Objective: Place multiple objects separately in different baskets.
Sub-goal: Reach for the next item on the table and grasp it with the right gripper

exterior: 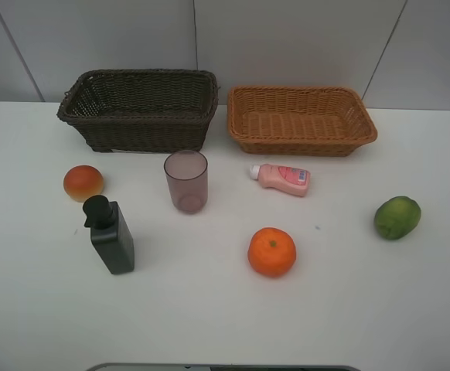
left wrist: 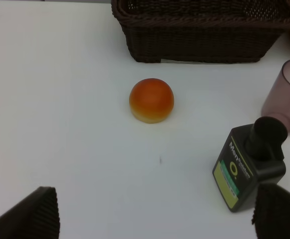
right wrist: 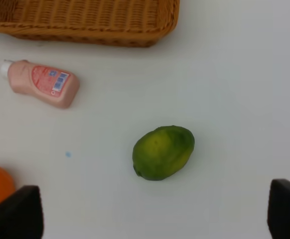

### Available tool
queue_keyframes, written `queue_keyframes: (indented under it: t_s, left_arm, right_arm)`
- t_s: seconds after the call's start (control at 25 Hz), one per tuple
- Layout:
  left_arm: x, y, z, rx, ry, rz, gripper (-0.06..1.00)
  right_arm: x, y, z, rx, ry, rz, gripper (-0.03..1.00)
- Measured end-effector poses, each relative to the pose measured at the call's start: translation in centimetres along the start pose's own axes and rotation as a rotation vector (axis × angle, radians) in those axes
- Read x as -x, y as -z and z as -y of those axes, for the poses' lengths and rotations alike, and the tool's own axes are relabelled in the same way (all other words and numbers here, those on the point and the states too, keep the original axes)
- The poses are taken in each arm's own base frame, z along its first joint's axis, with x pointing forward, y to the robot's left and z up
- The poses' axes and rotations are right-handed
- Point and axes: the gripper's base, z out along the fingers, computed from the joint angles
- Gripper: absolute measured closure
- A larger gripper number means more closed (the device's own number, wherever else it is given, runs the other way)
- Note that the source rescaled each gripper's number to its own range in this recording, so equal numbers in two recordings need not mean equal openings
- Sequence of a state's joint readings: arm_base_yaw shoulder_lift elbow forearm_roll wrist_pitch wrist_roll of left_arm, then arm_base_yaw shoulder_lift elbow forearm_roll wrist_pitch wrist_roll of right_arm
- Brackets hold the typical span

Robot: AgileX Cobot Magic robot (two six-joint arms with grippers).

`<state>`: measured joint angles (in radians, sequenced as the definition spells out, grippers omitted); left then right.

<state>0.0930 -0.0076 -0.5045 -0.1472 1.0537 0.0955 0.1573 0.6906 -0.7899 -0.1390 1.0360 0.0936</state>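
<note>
Table white; baskets near pale panelled wall.

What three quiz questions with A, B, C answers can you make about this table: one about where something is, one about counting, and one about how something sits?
1. Where is the green fruit?
A. on the floor
B. on the table, off to the right
C. on a shelf

2. How many baskets are there?
A. one
B. two
C. four

3. How is the pink bottle sitting?
A. lying on its side
B. standing upright
C. upside down on its cap

Answers:
1 B, the green fruit rests on the bare white table at the right of the high view.
2 B, a dark brown basket and an orange basket stand side by side at the back.
3 A, the pink bottle lies flat with its white cap pointing sideways.
</note>
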Motion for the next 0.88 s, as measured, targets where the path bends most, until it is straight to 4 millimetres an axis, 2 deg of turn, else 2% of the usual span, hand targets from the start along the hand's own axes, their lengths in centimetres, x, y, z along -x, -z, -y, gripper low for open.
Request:
queue_keyframes:
  t_s: [0.04, 0.08, 0.36, 0.64, 0.88]
  left_arm:
    - [0.0, 0.0, 0.0, 0.000, 0.000, 0.000, -0.06]
    - [0.0, 0.0, 0.0, 0.000, 0.000, 0.000, -0.06]
    - [0.0, 0.0, 0.0, 0.000, 0.000, 0.000, -0.06]
    - [0.0, 0.0, 0.0, 0.000, 0.000, 0.000, -0.06]
    - [0.0, 0.0, 0.0, 0.000, 0.000, 0.000, -0.06]
  right_arm:
    - [0.7, -0.8, -0.1, 0.000, 0.005, -0.027, -0.03]
    - [0.7, -0.8, -0.1, 0.000, 0.005, -0.027, -0.03]
    - [3.4, -6.8, -1.4, 0.029, 0.040, -0.130, -0.03]
    - [3.4, -11.1, -4.8, 0.150, 0.066, -0.276, -0.03]
    - [2.4, -14.2, -7.7, 0.204, 0.088, -0.415, -0.03]
